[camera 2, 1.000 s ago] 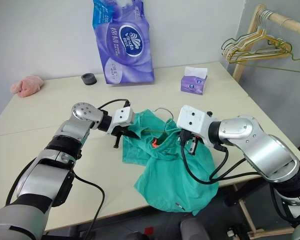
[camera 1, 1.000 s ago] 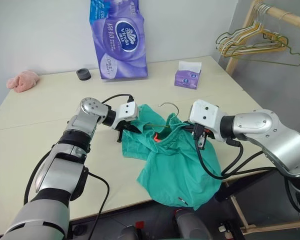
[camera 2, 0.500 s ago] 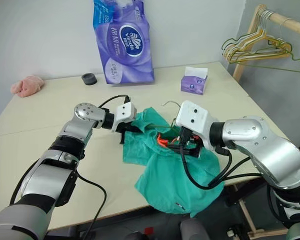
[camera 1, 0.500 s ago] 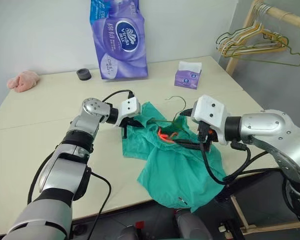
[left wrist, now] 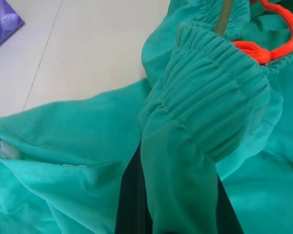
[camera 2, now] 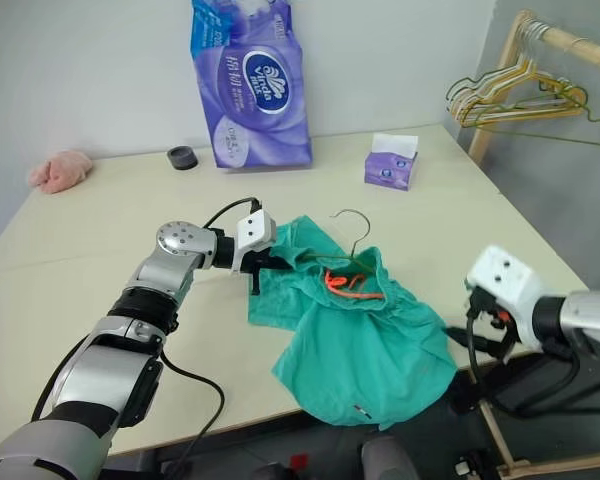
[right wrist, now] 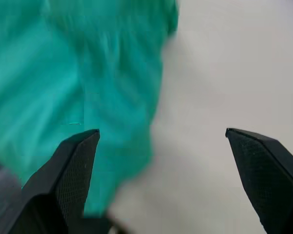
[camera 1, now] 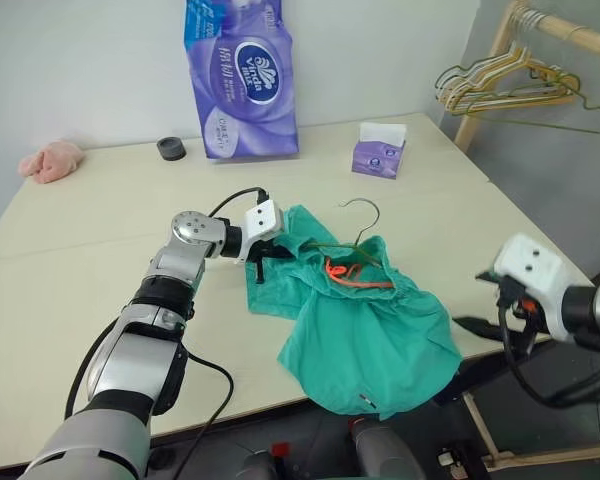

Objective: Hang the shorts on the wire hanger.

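At the near edge of the table [camera 1: 70, 290], the shorts [camera 1: 365, 335] lie in a crumpled heap, one lobe of fabric hanging over the edge. A small white tag [camera 1: 365, 403] shows at the overhanging hem.

Over the table's right side, the right gripper [camera 1: 480, 327] is held apart from the shorts, touching nothing. Its two black fingers [right wrist: 71, 170] are spread wide, with bare tabletop and the blurred rim of the green fabric visible between them.

Farther in, the orange drawstring [camera 1: 348, 277] lies in the open waistband at the top of the heap. The wire hanger [camera 1: 352, 232] is tucked into the waistband, its curved hook standing clear above the fabric and one thin wire arm crossing the cloth toward the left.

The left gripper [camera 1: 268, 258] sits at the left corner of the waistband. Its fingers are pressed together, pinching the gathered elastic of the shorts, as the left wrist view shows.

Beyond the shorts, a small purple tissue box [camera 1: 379, 155] stands on the table. At the far edge stand a tall purple pack of tissue paper [camera 1: 240, 75] and a black ring-shaped object [camera 1: 170, 148], with a pink cloth lump [camera 1: 50, 160] at the far left corner. To the far right, a bunch of hangers [camera 1: 505, 85] hangs on a wooden rail [camera 1: 570, 35].
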Robot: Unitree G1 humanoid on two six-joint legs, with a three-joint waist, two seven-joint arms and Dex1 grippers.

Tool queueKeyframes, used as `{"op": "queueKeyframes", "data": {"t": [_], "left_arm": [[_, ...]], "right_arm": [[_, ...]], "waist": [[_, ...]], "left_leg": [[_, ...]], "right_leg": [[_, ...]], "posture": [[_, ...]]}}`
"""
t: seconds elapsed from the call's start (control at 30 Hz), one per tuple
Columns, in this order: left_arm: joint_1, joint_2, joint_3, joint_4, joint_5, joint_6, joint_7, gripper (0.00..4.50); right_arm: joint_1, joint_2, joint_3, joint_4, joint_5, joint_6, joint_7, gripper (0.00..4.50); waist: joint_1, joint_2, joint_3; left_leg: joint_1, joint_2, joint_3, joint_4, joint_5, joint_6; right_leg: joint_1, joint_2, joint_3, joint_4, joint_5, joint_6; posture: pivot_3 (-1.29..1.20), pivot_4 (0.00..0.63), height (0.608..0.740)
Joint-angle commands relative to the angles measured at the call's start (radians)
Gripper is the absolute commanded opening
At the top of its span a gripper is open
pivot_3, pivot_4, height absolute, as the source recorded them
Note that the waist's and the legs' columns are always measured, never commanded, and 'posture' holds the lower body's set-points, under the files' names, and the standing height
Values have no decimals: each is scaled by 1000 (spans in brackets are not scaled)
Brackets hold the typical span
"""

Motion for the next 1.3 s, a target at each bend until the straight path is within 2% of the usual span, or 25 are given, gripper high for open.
{"op": "queueKeyframes", "data": {"t": [0.03,0.27,0.47,0.57,0.67,0.73,0.8,0.93,1.03,1.17,1.3], "left_arm": [[-16,-3,30,-37,-36,9,-7,0],[4,2,28,-94,-76,60,-79,0],[9,10,33,-119,-87,84,-83,0],[13,15,34,-130,-87,87,-78,0],[18,22,35,-137,-87,86,-74,0],[23,29,34,-143,-86,88,-75,0],[26,33,31,-147,-84,89,-78,0],[22,27,29,-150,-88,96,-86,0],[20,28,30,-150,-93,100,-100,0],[22,29,33,-153,-101,115,-118,0],[26,29,40,-164,-113,137,-130,0]], "right_arm": [[33,23,5,10,-46,-121,-9,4413],[-190,76,247,163,-141,-237,-29,4413],[-283,105,393,267,-205,-300,16,4413],[-287,97,389,277,-212,-311,35,4413],[-238,38,288,246,-178,-296,77,4413],[-198,29,200,136,-86,-213,101,4413],[-192,60,170,57,-23,-145,79,4413],[-178,171,272,-33,-49,-69,-74,4413],[-171,239,271,-62,-55,-21,-158,4413],[-177,278,323,-27,-131,-24,-265,4413],[-201,283,364,34,-184,-66,-287,4413]], "waist": [[-7,0,0],[-18,0,0],[-17,0,0],[-13,0,0],[-8,0,0],[-3,0,0],[-1,1,0],[-1,-1,-2],[-1,-1,-1],[-1,-1,-2],[-2,-1,-2]], "left_leg": [[1,0,1,0,0,0],[3,1,1,-1,0,0],[2,0,1,-1,0,0],[2,0,1,-1,0,0],[2,0,1,-1,0,0],[3,0,1,-1,0,0],[2,0,0,-1,0,0],[2,1,0,0,0,0],[2,0,0,0,0,0],[2,0,0,0,0,0],[2,0,1,0,0,0]], "right_leg": [[0,0,1,0,-2,3],[0,1,2,0,-1,2],[0,1,2,0,1,-1],[0,1,2,0,1,-1],[0,0,2,0,1,-1],[1,0,2,0,1,-1],[0,1,1,0,0,-1],[1,1,1,1,0,-1],[1,0,1,1,0,-1],[1,-1,1,1,0,-1],[0,0,2,1,0,-1]], "posture": [[-305,80,740],[-301,77,740],[-280,71,740],[-273,72,740],[-273,72,740],[-263,70,740],[-263,70,740],[-267,65,740],[-274,63,740],[-277,61,740],[-279,58,740]]}}
